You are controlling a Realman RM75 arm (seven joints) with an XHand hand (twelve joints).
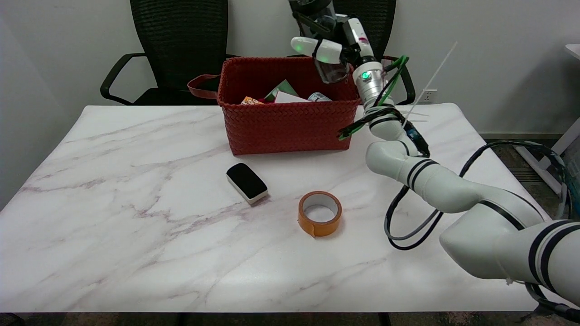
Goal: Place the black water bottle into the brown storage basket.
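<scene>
Item: black water bottle (327, 68), grasped in my right robot hand (333, 45) above the right end of the brown storage basket (285, 124) on the worktop (136, 226).

A: What carries everything?

B: A table (136, 235) with a white marble top, veined in faint pink and grey, filling most of the view.

A: What sits on it?

B: Three things. A basket (290, 124), woven and reddish brown, stands at the far middle, with a strap handle on its left end. An eraser (246, 182), a white block with a black felt top, lies near the centre, in front of the basket and angled. A tape roll (320, 213), orange, lies flat to the right of the eraser, a little nearer the camera, apart from it.
</scene>
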